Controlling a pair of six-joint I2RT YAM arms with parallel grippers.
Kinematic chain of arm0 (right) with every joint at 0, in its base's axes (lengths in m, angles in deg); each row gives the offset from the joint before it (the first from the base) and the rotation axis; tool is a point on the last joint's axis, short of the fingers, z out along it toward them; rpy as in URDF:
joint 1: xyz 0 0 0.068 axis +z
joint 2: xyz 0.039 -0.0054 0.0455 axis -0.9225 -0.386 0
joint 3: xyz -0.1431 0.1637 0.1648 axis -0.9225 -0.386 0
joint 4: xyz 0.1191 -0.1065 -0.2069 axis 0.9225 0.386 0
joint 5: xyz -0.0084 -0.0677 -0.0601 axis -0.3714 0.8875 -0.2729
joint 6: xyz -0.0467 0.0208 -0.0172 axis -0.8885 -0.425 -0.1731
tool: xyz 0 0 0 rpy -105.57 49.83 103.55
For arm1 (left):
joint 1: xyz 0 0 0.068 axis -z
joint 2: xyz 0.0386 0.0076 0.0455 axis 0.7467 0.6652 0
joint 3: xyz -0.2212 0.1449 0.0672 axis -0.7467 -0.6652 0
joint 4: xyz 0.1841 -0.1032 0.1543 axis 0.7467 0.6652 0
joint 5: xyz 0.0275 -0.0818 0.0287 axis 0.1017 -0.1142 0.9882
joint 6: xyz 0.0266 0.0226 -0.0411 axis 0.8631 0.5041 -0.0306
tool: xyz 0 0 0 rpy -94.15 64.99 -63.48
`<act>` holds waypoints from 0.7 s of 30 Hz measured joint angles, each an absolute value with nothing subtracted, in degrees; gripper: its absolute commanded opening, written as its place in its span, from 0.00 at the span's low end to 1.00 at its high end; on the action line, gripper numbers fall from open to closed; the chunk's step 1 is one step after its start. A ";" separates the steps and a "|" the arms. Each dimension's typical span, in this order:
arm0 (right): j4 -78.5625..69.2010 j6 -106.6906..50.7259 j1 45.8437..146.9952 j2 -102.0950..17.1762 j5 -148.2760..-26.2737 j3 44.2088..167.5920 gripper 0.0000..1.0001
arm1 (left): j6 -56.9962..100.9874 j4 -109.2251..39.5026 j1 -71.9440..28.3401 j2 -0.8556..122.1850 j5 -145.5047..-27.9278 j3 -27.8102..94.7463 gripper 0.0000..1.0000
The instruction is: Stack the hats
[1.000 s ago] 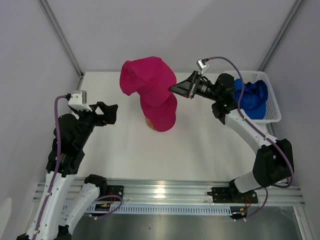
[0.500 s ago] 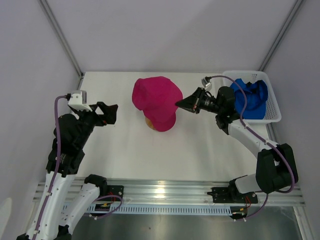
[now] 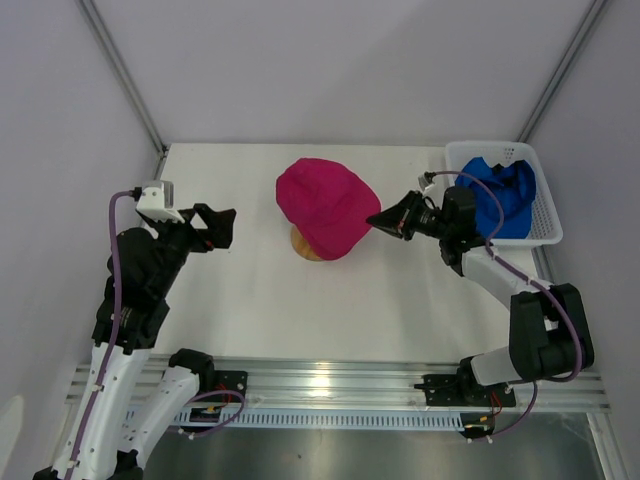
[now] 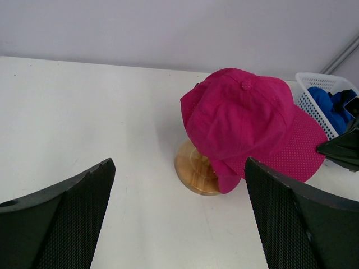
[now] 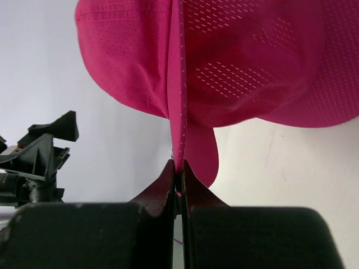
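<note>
desk carries everything. white basket sits at its right edge with the blue hats bundled inside. pink hat is draped over the wooden stand near the middle, sitting crooked, brim toward the right arm. right jaws are pinched tight on the hat's thin edge; left jaws hang wide and empty, well off to the left. to seat it well, ease that edge down until the crown sits square, then let go without dragging fabric.
</note>
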State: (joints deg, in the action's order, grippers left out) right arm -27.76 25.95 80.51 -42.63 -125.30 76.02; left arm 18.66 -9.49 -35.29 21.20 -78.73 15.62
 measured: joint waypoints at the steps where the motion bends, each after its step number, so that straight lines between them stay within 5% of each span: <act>1: -27.52 25.58 80.48 -42.96 -125.04 75.63 0.00 | 18.66 -9.49 -35.29 21.20 -78.73 15.62 0.99; 15: -33.37 23.05 80.64 -58.35 -127.18 73.97 0.00 | 18.68 -9.49 -35.29 21.81 -78.68 15.62 1.00; 21: -32.26 19.97 80.53 -59.22 -127.51 74.93 0.12 | 18.70 -9.47 -35.29 22.08 -78.68 15.62 0.99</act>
State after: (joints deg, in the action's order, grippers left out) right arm -32.26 19.97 80.53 -59.22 -127.51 74.93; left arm 18.70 -9.47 -35.29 22.08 -78.68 15.62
